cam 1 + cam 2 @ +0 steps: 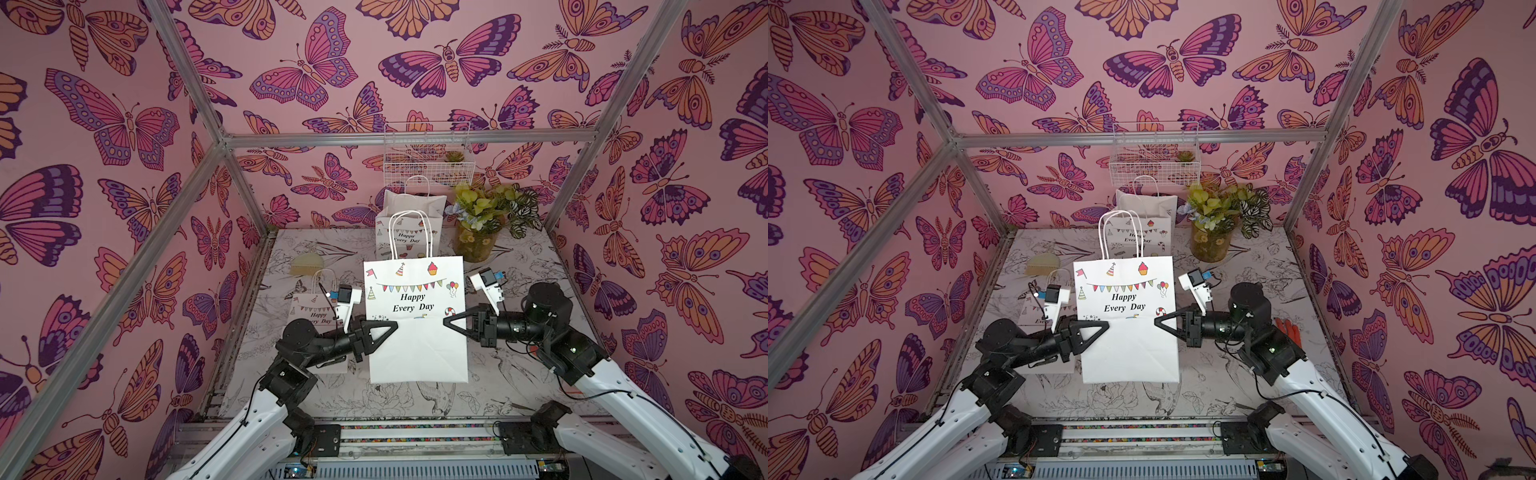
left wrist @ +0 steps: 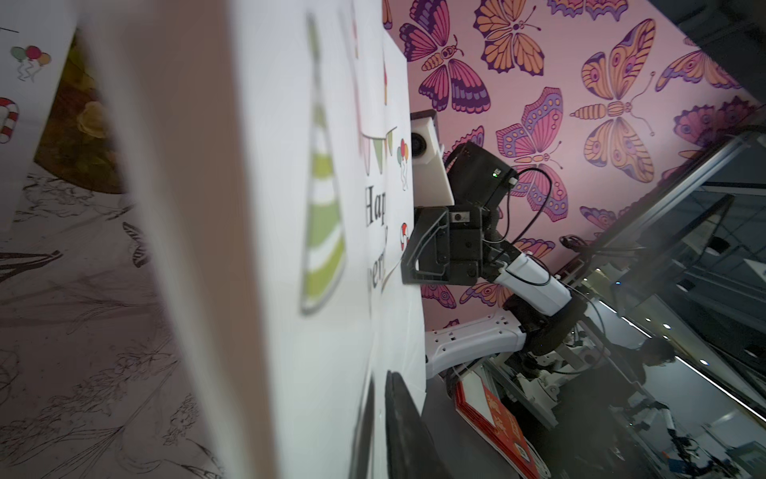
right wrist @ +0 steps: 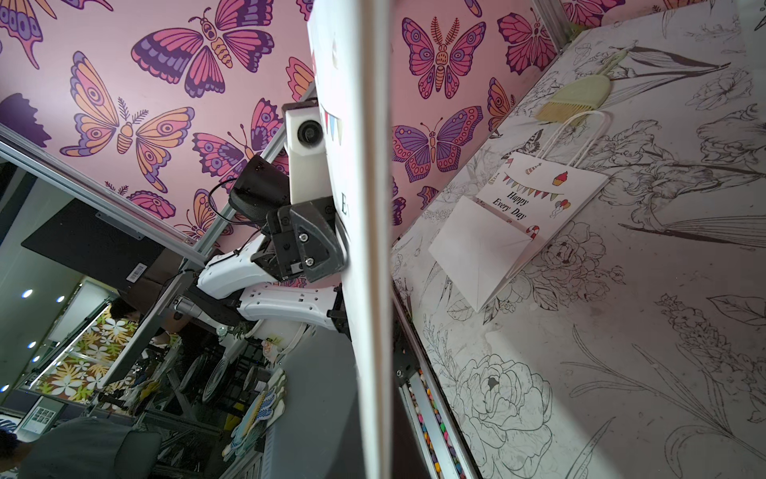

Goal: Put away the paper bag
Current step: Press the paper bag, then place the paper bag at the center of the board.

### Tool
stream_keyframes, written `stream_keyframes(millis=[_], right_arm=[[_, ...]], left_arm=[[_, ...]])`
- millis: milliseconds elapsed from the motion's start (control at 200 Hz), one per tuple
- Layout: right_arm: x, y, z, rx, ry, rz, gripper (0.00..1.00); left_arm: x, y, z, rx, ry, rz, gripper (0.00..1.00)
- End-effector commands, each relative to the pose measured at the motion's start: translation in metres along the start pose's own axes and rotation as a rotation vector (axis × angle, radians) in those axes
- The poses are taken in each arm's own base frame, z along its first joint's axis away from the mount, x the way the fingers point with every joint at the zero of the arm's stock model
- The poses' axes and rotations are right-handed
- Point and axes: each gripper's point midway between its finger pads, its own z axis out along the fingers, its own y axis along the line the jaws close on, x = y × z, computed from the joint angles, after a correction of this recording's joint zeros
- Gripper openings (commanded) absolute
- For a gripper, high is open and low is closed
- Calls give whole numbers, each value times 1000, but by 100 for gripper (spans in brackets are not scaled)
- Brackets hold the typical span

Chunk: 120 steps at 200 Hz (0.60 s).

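A white paper bag (image 1: 415,345) (image 1: 1129,349) printed "Happy Every Day" hangs flat and upright above the middle of the table, handles up. My left gripper (image 1: 394,325) (image 1: 1105,324) is shut on its left edge at mid height. In the left wrist view both fingers (image 2: 400,419) pinch the paper bag (image 2: 290,186). My right gripper (image 1: 446,322) (image 1: 1157,321) is shut on the opposite edge. The right wrist view shows the paper bag (image 3: 369,249) edge-on, running down between the jaws, which are themselves hard to make out there.
A smaller matching bag (image 1: 315,309) (image 3: 534,215) lies flat at the left behind my left arm. One more bag stands at the back beside a plant vase (image 1: 478,245). A wire basket (image 1: 428,153) hangs on the back wall. A small brush (image 1: 303,264) lies far left.
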Motion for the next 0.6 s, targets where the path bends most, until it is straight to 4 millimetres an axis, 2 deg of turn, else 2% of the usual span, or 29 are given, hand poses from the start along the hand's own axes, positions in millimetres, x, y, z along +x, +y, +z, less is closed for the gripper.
stream_keyframes(millis=[0,60,110,120,170,330,471,596], right_arm=[[0,-4,-1,35,-13,-28,38],[1,-17,-5,117,-27,-41,75],[3,-29,-10,190,-46,-55,98],[4,-30,-11,197,-48,-56,100],[0,-46,-19,290,-100,-64,99],[-1,-74,-38,467,-178,-101,99],[4,-113,-64,680,-260,-119,99],[6,-136,-75,716,-418,-138,99]], left_arm=[[6,15,-4,-80,5,-2,0],[12,28,-9,-163,21,-17,0],[17,37,-14,-228,40,-25,0],[19,39,-15,-240,44,-27,0],[24,46,-21,-291,60,-35,0],[43,67,-34,-405,98,-68,0],[63,87,-30,-456,205,-134,0],[74,107,-22,-486,256,-174,0]])
